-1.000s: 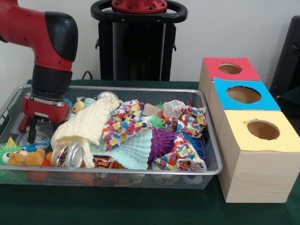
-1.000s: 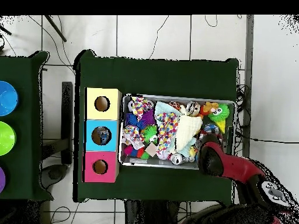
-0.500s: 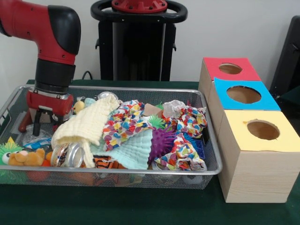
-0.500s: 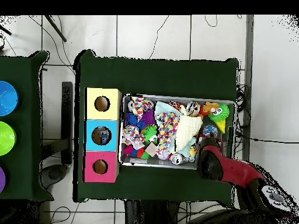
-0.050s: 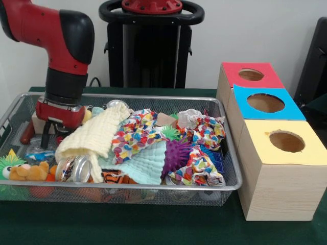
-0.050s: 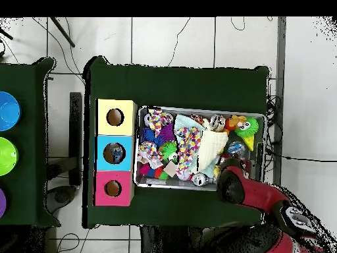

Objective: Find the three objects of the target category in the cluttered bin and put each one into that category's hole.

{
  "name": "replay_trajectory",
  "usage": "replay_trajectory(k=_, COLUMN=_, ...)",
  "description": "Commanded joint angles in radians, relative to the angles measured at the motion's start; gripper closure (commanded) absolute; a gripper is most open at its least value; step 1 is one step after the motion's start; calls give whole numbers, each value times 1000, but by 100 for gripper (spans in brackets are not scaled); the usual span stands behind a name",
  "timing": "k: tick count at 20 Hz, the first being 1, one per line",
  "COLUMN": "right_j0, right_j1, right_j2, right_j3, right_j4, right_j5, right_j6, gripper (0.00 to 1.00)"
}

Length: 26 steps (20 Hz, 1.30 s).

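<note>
The wire mesh bin [image 5: 231, 185] is piled with toys and cloths: a pale yellow cloth [image 5: 94, 135], patterned cloths [image 5: 135, 133], a purple spiky ball [image 5: 178, 153], a metal can [image 5: 75, 168] and an orange plush [image 5: 31, 172]. My gripper [image 5: 53, 133] is down inside the bin's left end, low in the clutter, beside the yellow cloth. Its fingers [image 5: 46, 136] stand apart with nothing between them. In the overhead view the arm [image 6: 237, 186] covers the gripper at the bin's [image 6: 201, 110] lower right corner.
Three wooden boxes with round holes stand in a row beside the bin: red [image 5: 250, 75], blue [image 5: 265, 103], yellow [image 5: 286, 141]. In the overhead view they are yellow [image 6: 115, 117], blue [image 6: 114, 153], red [image 6: 112, 188]. A wooden block [image 5: 37, 122] lies behind the gripper.
The gripper has stayed down in the clutter and drifted right, toward the yellow cloth. It is still low, with nothing in its fingers; the bin's contents look unmoved.
</note>
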Motion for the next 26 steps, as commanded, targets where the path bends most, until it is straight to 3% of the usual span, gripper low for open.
replay_trajectory(k=1, right_j0=208, right_j1=228, right_j2=-160, right_j3=-105, right_j4=241, right_j5=-3, right_j6=222, gripper=0)
replay_trajectory(k=5, right_j0=284, right_j1=240, right_j2=-230, right_j3=-46, right_j4=348, right_j5=-120, right_j6=209, gripper=0)
replay_trajectory(k=14, right_j0=344, right_j1=324, right_j2=-273, right_j3=-6, right_j4=478, right_j5=-337, right_j6=212, gripper=0)
replay_trajectory(k=26, right_j0=309, right_j1=297, right_j2=-237, right_j3=26, right_j4=463, right_j5=-372, right_j6=210, gripper=0)
